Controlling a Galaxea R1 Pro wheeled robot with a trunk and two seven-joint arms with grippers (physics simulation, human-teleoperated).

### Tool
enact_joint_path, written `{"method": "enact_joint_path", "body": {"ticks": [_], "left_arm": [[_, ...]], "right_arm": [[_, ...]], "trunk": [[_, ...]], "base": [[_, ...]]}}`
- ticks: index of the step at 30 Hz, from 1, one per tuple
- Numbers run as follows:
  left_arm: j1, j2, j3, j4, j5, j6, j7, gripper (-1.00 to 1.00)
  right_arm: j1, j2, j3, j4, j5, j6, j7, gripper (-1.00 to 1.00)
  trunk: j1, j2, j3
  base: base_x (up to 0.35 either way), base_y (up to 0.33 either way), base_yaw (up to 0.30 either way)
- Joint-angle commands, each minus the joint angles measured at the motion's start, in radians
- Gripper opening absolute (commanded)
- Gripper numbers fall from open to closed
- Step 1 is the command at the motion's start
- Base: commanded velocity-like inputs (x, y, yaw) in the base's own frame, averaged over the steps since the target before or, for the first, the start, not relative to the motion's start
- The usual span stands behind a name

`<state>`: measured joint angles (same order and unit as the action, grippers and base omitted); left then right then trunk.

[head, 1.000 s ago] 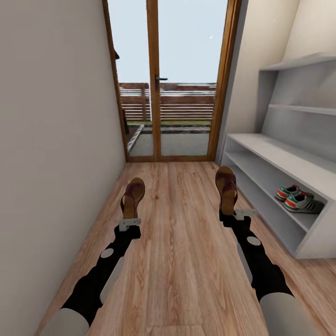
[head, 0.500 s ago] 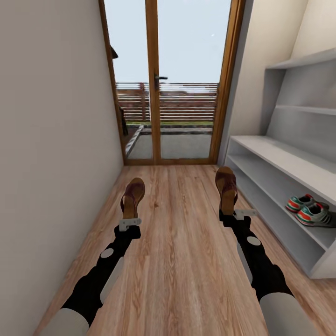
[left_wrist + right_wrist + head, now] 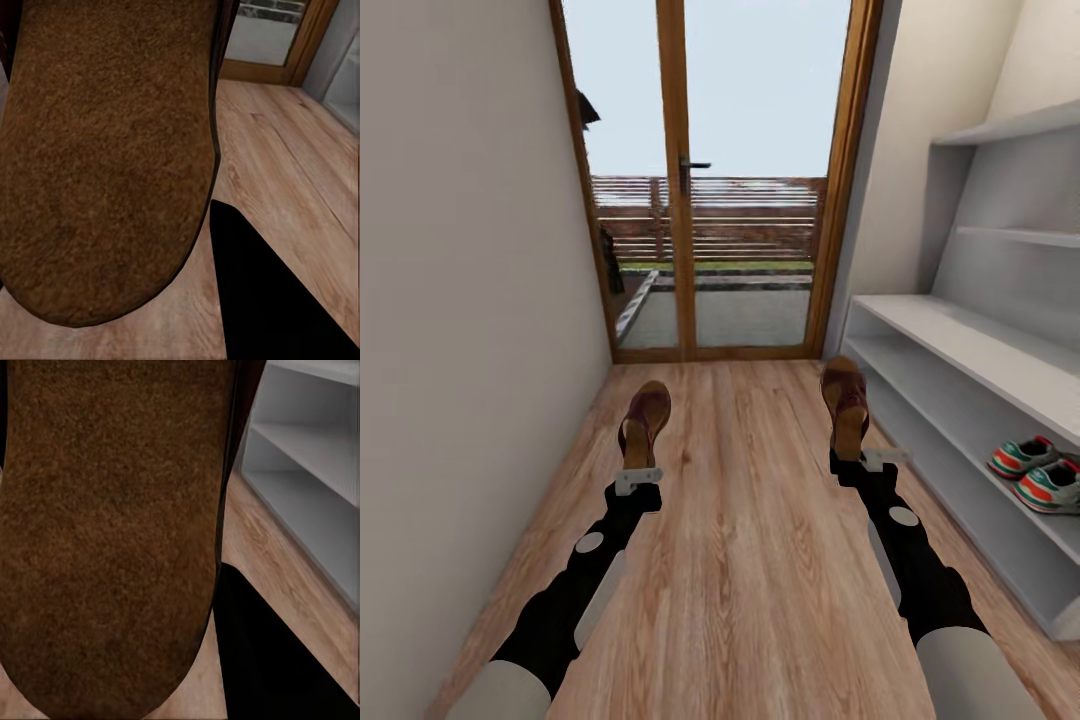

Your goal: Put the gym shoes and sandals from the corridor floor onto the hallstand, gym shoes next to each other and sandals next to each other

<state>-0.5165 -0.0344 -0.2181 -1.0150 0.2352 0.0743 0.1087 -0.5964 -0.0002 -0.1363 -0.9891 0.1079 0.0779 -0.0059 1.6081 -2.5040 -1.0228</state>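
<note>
light brown wood-plank corridor floor (image 3: pixel 750 560) is running ahead to a wood-framed glass door (image 3: pixel 710 180), with a plain wall (image 3: pixel 460 300) along the robot's left. the pale grey hallstand (image 3: pixel 960 350) is standing along the robot's right, its two open shelf rows facing the corridor and stepped shelves rising above. the two gym shoes (image 3: pixel 1040 472) are sitting side by side on the hallstand's lower shelf, off-white with green stripes and red-orange patches, off the floor. both black arms are reaching forward over the floor. the left hand (image 3: pixel 639 470) is pinching the left sandal (image 3: pixel 644 422) at its near end, so the sandal is being held above the floor, toe pointing toward the door; in the left wrist view its brown surface (image 3: pixel 105 150) is looming close beside a dark finger (image 3: pixel 262 300). the right hand (image 3: pixel 852 458) is likewise pinching the right sandal (image 3: pixel 845 405), which is being held above the floor near the hallstand's front edge; in the right wrist view its brown surface (image 3: pixel 112 532) is sitting in front of the grey shelves (image 3: pixel 315 480).
</note>
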Motion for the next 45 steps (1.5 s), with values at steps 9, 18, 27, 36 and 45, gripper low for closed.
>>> {"method": "enact_joint_path", "body": {"ticks": [9, 18, 27, 36, 45], "left_arm": [[0.000, 0.001, -0.003, -0.002, 0.005, 0.006, 0.006, -1.00], [0.000, 0.001, -0.003, -0.002, 0.005, 0.006, 0.006, -1.00], [0.000, 0.001, -0.003, -0.002, 0.004, 0.006, 0.006, -1.00], [0.000, 0.001, -0.003, -0.002, 0.005, 0.006, 0.006, -1.00], [0.000, 0.000, -0.003, -0.002, 0.006, 0.006, 0.006, -1.00]], "right_arm": [[0.000, 0.000, 0.000, -0.003, 0.007, 0.006, -0.002, -1.00], [0.000, 0.000, 0.000, -0.003, 0.007, 0.006, -0.002, -1.00], [0.000, 0.000, 0.000, -0.003, 0.008, 0.006, -0.002, -1.00], [0.000, 0.000, 0.000, -0.003, 0.008, 0.006, -0.002, -1.00], [0.000, 0.000, 0.000, -0.003, 0.008, 0.007, -0.002, -1.00]], "trunk": [[0.000, 0.000, -0.001], [0.000, 0.000, -0.001], [0.000, 0.000, -0.001], [0.000, 0.000, -0.001], [0.000, 0.000, -0.001]], "base": [[0.348, 0.000, -0.253], [0.348, 0.000, -0.200], [0.348, 0.000, -0.019], [0.348, 0.000, -0.001], [0.348, 0.000, -0.082]]}}
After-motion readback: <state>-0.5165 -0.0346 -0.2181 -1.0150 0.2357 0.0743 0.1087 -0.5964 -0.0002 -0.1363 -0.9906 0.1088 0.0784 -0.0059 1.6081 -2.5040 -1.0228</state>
